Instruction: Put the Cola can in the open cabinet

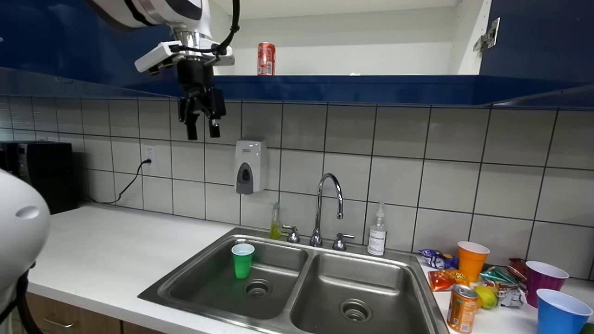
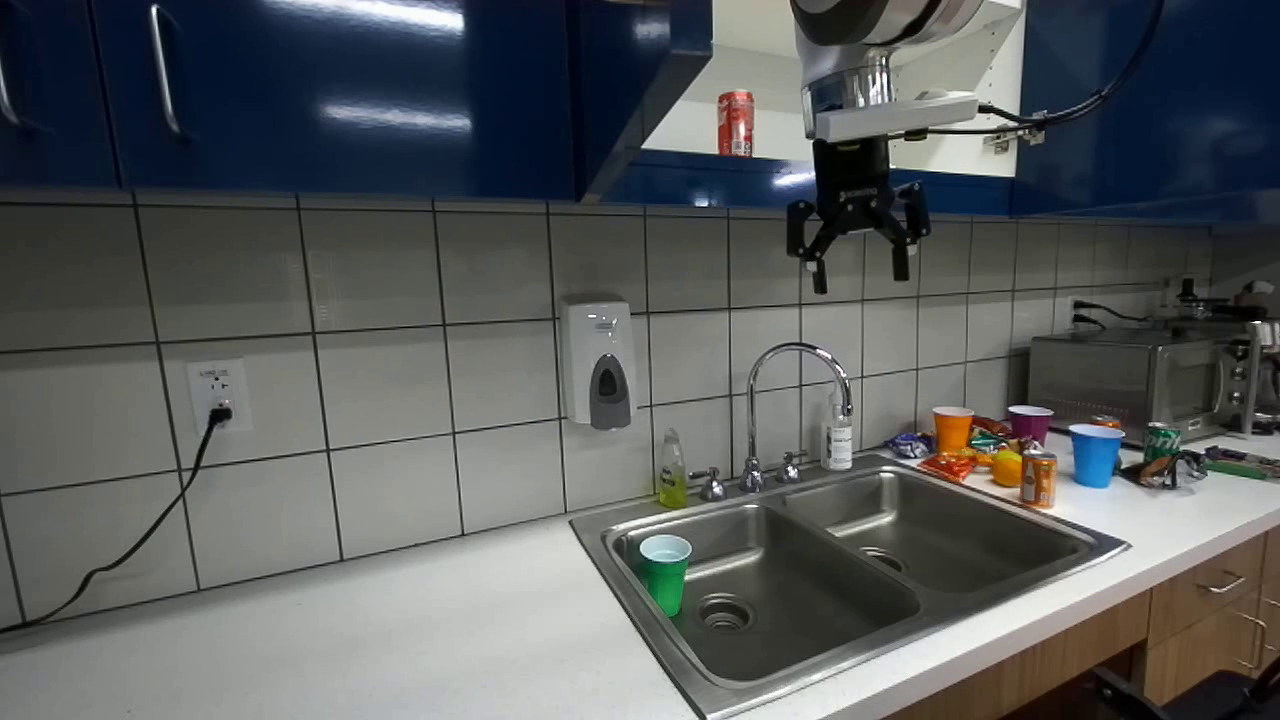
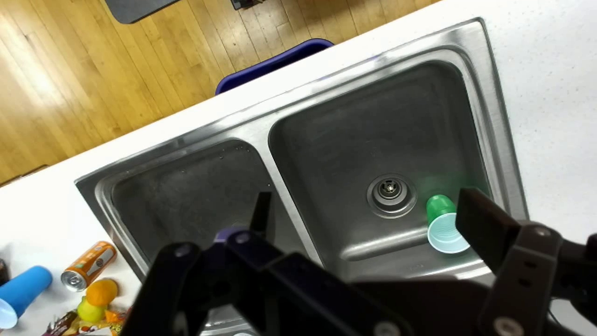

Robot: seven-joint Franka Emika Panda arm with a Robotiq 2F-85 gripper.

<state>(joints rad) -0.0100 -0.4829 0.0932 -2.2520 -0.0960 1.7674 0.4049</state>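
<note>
Cola can, one, slim, red: upright inside the open cabinet, no finger touching it; its foot meets the line of the lip, so how far back it stands is hard to tell. Gripper, one, black, two-fingered: fingers spread apart, nothing held, hanging lower than the can and apart from it, with the sink beneath. Status, as judged: placing done, can let go; nothing in the task's wording seems left, save perhaps drawing the arm clear. Edges: blue lip, running along the cabinet front below the can, the likeliest line for a finger to catch should the gripper rise; doors, two, swung out, namely a hinged door and a second door seen nearly edge-on, both to be steered round. Open room: air about the fingers and under them, down to the tap, which stands well below; soap dispenser, fixed to the tiled wall; green cup, in one basin, far beneath. Inside the cabinet, a broad stretch of white back wall shows beside the can. Easiest way out, in judgement: outward over the sink, below the lip, away from both doors.
</note>
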